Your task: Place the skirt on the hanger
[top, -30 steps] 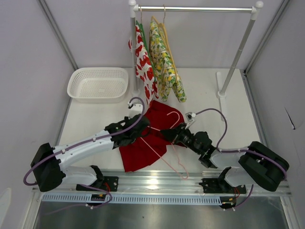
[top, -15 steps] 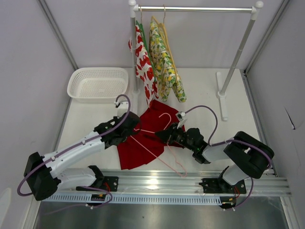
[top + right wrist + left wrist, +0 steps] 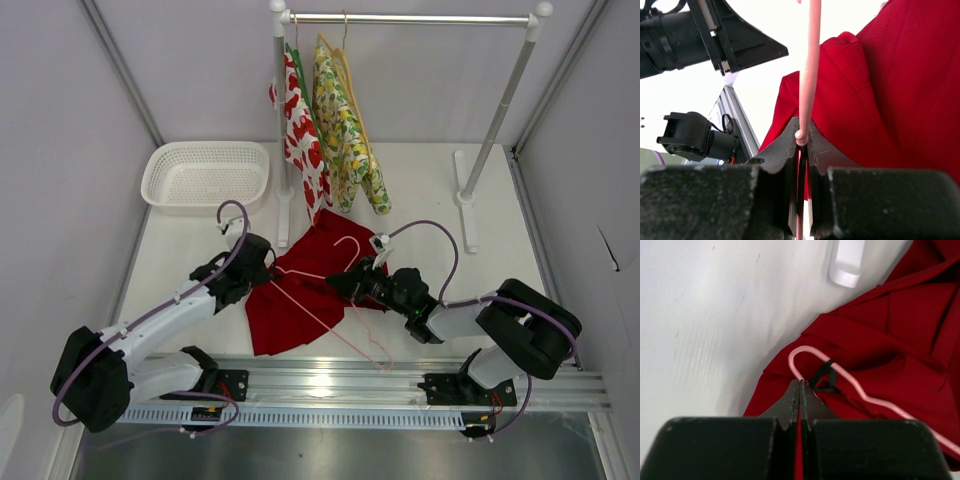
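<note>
Your left gripper [image 3: 799, 385] is pinched tight on the skirt's [image 3: 880, 330] edge; your right gripper [image 3: 801, 127] clamps the pink hanger [image 3: 810, 60] wire across the skirt

Your skirt [image 3: 293, 318], plain red cloth, lies rumpled on the table [image 3: 500, 262], your hanger [image 3: 809, 60], thin pink wire, slants across it, hook toward the back, one end past the cloth's near edge

No legible text or markings.
</note>
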### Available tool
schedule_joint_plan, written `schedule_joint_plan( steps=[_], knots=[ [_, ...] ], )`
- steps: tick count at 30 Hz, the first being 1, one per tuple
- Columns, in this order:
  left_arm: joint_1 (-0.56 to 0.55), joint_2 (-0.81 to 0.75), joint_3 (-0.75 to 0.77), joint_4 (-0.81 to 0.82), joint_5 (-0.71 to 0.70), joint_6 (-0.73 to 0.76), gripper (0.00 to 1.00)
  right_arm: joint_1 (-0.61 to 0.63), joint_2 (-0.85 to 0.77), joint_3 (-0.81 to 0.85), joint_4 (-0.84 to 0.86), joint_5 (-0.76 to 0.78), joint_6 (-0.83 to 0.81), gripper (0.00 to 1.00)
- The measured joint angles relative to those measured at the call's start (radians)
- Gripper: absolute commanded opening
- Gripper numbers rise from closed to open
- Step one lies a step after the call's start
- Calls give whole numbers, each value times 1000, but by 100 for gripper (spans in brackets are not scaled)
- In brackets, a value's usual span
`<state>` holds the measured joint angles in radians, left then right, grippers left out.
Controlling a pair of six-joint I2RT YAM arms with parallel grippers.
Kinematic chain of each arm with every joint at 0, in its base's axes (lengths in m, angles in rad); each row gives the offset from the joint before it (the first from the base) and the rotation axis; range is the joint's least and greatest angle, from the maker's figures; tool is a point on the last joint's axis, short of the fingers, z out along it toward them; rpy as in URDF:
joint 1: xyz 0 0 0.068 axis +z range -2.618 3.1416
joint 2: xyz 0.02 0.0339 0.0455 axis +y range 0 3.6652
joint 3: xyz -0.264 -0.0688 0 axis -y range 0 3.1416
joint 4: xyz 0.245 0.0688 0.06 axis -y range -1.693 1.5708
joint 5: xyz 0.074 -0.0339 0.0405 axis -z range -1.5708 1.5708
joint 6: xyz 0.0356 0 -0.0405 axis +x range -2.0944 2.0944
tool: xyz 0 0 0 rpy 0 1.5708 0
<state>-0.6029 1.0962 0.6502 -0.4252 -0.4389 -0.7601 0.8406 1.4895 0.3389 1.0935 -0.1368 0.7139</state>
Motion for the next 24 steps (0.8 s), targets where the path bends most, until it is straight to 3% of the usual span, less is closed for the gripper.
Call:
schedule_joint_plan(
  steps=[12, 24],
  knots=[
    [67, 64, -53, 163, 77, 0, 0, 0, -3, 0, -5, 0, 0, 0],
    [78, 93, -143, 371, 245, 2, 0, 0, -32, 1, -47, -2, -4, 0]
  ],
)
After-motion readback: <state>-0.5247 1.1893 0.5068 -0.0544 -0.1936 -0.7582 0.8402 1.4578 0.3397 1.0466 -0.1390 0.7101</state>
